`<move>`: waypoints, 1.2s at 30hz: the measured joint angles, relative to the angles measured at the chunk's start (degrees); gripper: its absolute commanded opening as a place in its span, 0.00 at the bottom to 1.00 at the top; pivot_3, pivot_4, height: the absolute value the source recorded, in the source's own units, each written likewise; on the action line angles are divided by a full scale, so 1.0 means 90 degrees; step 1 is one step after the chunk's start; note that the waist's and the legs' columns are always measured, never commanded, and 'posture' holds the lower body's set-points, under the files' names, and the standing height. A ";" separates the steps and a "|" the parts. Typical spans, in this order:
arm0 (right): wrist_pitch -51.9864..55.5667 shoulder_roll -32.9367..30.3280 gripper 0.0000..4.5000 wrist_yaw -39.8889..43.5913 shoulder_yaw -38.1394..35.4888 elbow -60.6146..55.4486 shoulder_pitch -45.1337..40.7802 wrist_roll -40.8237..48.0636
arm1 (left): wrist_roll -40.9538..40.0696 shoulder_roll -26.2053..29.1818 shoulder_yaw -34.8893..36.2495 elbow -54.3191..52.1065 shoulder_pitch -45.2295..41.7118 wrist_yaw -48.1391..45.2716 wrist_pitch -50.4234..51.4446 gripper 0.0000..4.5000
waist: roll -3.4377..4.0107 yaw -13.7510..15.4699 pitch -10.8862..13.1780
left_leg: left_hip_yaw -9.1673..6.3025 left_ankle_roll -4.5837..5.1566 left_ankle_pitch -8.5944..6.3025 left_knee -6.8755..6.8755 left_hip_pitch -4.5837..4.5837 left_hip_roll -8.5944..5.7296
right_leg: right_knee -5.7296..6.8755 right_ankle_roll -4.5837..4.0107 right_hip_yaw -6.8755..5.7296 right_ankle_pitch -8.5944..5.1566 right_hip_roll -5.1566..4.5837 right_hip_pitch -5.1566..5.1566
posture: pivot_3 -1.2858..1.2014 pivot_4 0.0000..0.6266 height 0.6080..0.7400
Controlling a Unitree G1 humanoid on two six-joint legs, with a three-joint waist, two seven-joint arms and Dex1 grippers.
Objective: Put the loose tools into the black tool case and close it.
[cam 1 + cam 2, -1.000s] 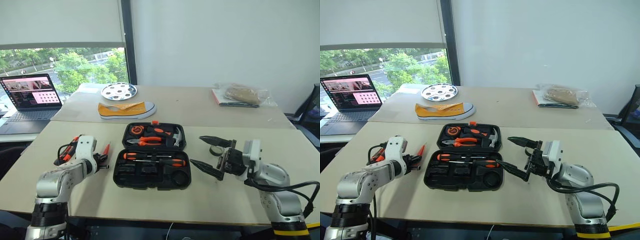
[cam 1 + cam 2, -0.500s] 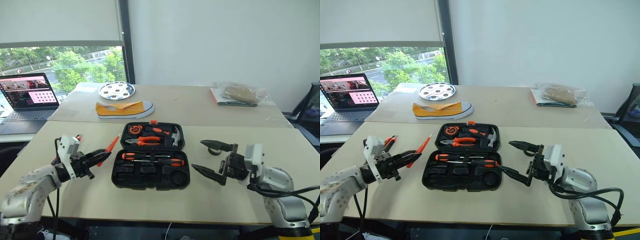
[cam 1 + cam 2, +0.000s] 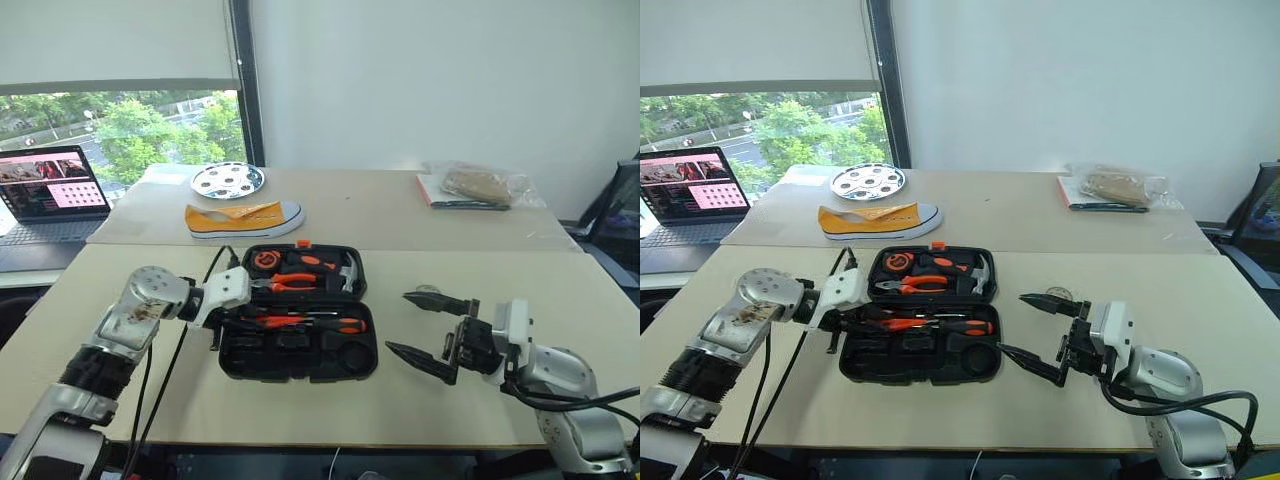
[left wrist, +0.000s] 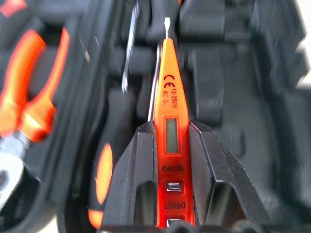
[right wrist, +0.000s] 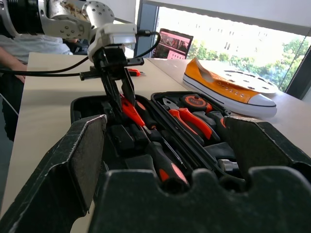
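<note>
**Left eye view: tester screwdriver held over the open tool case**

The left eye view shows a beige table [image 3: 300,400] with the black tool case [image 3: 298,355] lying open near its front edge, lid flat toward the window. The lid half holds orange-handled pliers [image 3: 290,284] and a hammer [image 3: 350,272]; the near half holds a black-and-orange screwdriver [image 3: 300,324] across its long recess. On the table behind sit a laptop [image 3: 45,195], a yellow sneaker [image 3: 243,217] and a round white plate [image 3: 227,180].

The left gripper [image 4: 167,141] reaches in over the case's left end, its two black fingers clamped on the small orange tester screwdriver [image 4: 168,102], whose metal tip points down into the near half's recesses.

The right gripper [image 3: 432,330] hovers just right of the case, fingers spread wide and holding nothing.
</note>
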 measured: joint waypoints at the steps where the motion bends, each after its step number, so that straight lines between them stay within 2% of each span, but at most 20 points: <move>1: 0.0000 0.0000 1.00 -0.0014 -0.0001 -0.0016 0.0012 0.0000 | 0.0002 -0.0023 -0.0004 0.0023 -0.0004 -0.0040 -0.0018 0.10 | -0.0001 0.0008 0.0000 | 0.0000 0.0003 -0.0002 0.0002 0.0000 -0.0001 | 0.0000 0.0002 -0.0001 -0.0001 -0.0003 0.0000 | 0.52 0.24 1.00; 19: -0.0001 0.0000 1.00 -0.0132 0.0001 -0.0076 -0.0006 -0.0007 | 0.0478 -0.0237 -0.0120 0.0035 -0.0166 -0.0146 -0.0006 0.10 | -0.0001 0.0062 0.0000 | -0.0001 0.0017 -0.0009 0.0014 0.0006 -0.0006 | 0.0007 0.0008 0.0009 -0.0003 -0.0009 0.0009 | 0.52 0.24 1.00; 34: -0.0003 0.0004 1.00 -0.0130 0.0026 0.0012 -0.0069 -0.0016 | 0.0899 0.0041 -0.0304 -0.0463 -0.0157 -0.0096 0.0590 0.10 | 0.0000 -0.0041 -0.0002 | 0.0006 0.0011 -0.0005 0.0015 0.0018 -0.0005 | 0.0030 0.0013 0.0036 -0.0005 -0.0006 0.0021 | 0.52 0.24 1.00; 35: -0.0003 0.0008 1.00 -0.0132 0.0029 0.0020 -0.0072 -0.0018 | 0.0872 0.0007 -0.0276 -0.0464 -0.0152 -0.0099 0.0693 0.32 | 0.0000 -0.0041 -0.0002 | 0.0007 0.0011 -0.0005 0.0016 0.0018 -0.0005 | 0.0031 0.0021 0.0039 -0.0011 -0.0006 0.0021 | 0.52 0.24 1.00; 36: -0.0003 0.0014 1.00 -0.0132 0.0035 0.0020 -0.0076 -0.0018 | 0.0832 -0.0033 -0.0237 -0.0464 -0.0124 -0.0090 0.0788 0.37 | 0.0001 -0.0041 -0.0002 | 0.0007 0.0012 -0.0005 0.0019 0.0020 -0.0005 | 0.0033 0.0023 0.0041 -0.0011 -0.0006 0.0021 | 0.52 0.24 1.00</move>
